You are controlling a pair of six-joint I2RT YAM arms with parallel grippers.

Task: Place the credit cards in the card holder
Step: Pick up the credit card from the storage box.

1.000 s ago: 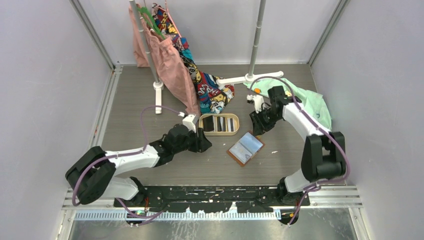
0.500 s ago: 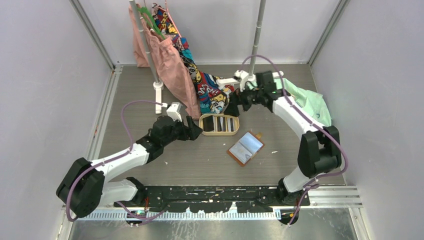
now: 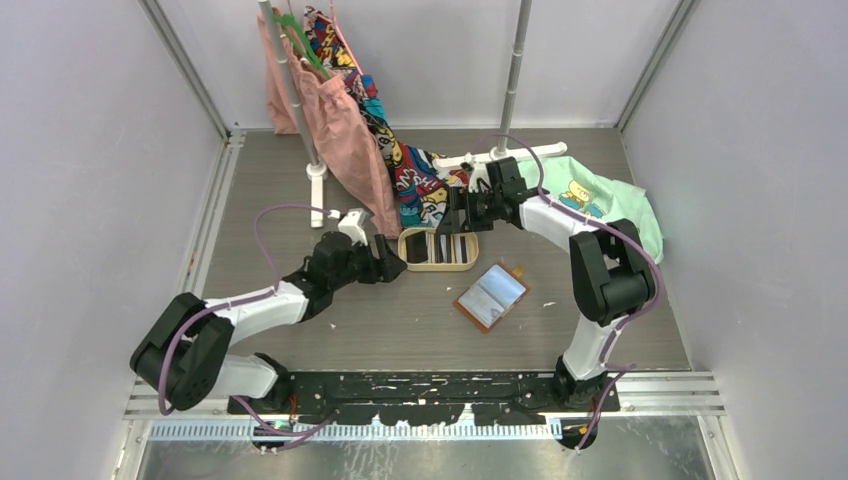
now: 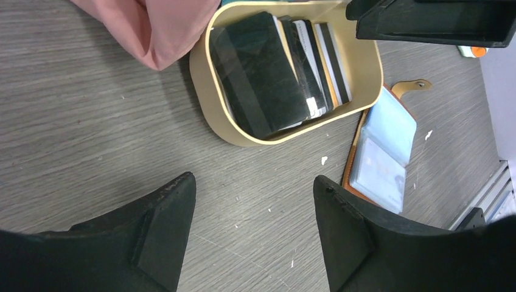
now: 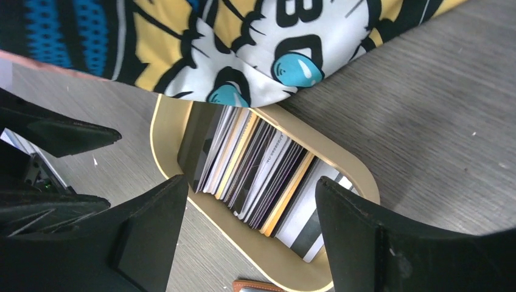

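While cards (image 3: 440, 247) stand stacked in tray (image 3: 438, 268) on counter (image 3: 400, 325), holder (image 3: 491, 296) lies open just near-right of it. Left claw (image 3: 399, 262) apart, empty, left of tray. Right claw (image 3: 456, 221) apart, empty, over tray's far edge.

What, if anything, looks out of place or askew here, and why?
The comic-print cloth sags onto the table at the far rim of the tray holding the credit cards, crowding it. The card holder lies open, angled to the tray.

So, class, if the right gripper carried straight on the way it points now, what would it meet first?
Probably the credit cards standing in the beige tray, framed between the open fingers of the right gripper; depth is hard to judge.
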